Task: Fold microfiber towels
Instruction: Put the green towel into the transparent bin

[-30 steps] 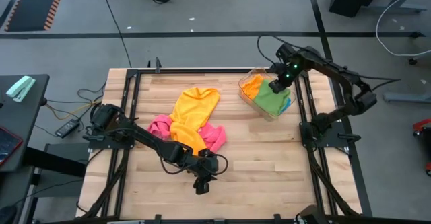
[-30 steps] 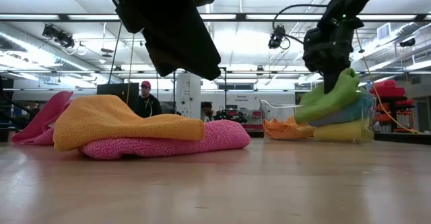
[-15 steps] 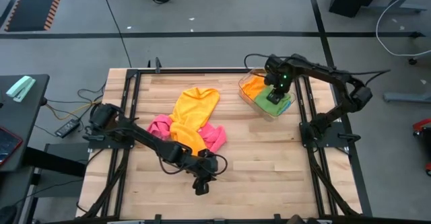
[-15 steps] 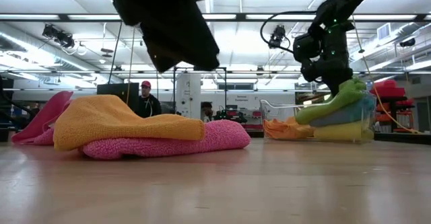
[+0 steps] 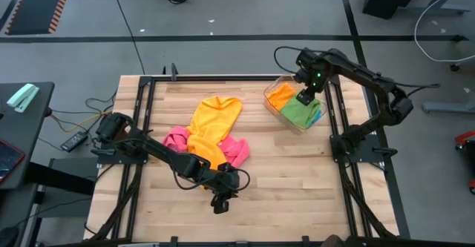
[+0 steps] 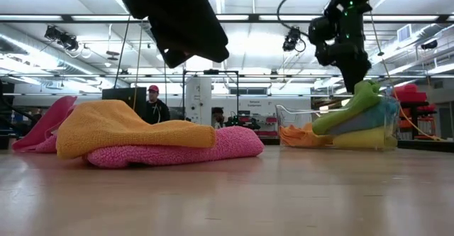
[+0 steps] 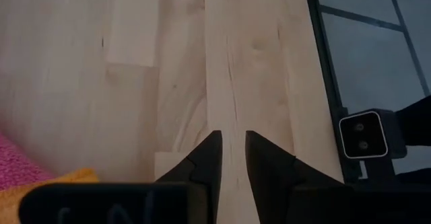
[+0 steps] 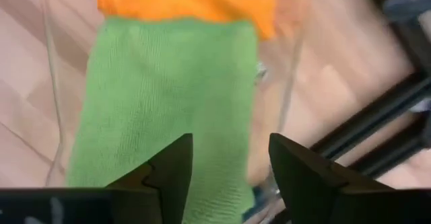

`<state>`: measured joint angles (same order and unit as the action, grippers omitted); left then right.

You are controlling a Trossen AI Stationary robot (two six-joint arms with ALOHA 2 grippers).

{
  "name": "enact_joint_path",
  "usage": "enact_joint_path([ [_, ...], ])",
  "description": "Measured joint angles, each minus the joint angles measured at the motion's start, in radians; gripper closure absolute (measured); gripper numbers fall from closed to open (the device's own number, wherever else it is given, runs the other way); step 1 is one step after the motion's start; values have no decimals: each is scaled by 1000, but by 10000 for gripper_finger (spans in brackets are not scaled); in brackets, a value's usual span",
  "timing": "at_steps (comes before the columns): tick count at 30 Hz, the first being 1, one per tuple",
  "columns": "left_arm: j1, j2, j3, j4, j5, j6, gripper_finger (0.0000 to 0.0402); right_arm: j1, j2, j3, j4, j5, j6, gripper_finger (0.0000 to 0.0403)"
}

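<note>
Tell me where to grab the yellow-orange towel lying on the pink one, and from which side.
Grip the yellow-orange towel at its far end, the part resting on bare table beyond the pink towel, coming straight down from above. There the cloth lies apart from the pink one, so a pinch should lift it alone. The nearer end drapes over the pink towel, where fingers might catch both.

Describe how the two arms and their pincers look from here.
Both arms are dark, jointed links with black cables. The right pincer has two black wedge fingers; a green light glows above it. The left pincer has two slim black tapered fingers.
</note>
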<state>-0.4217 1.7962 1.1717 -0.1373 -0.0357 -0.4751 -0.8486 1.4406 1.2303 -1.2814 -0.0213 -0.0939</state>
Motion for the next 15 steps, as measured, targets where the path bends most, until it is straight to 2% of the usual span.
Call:
enact_joint_path([
  [2, 0, 0, 0, -7, 1, 10, 329, 0, 0, 51, -16, -2, 1, 198],
  [7, 0, 0, 0, -12, 2, 16, 335, 37, 0, 119, -79, -93, 40, 207],
  [11, 0, 0, 0, -20, 2, 16, 332, 125, 0, 62, -155, -57, 71, 218],
  [15, 0, 0, 0, -19, 1, 18, 329, 184, 1, -40, -150, 19, 131, 227],
])
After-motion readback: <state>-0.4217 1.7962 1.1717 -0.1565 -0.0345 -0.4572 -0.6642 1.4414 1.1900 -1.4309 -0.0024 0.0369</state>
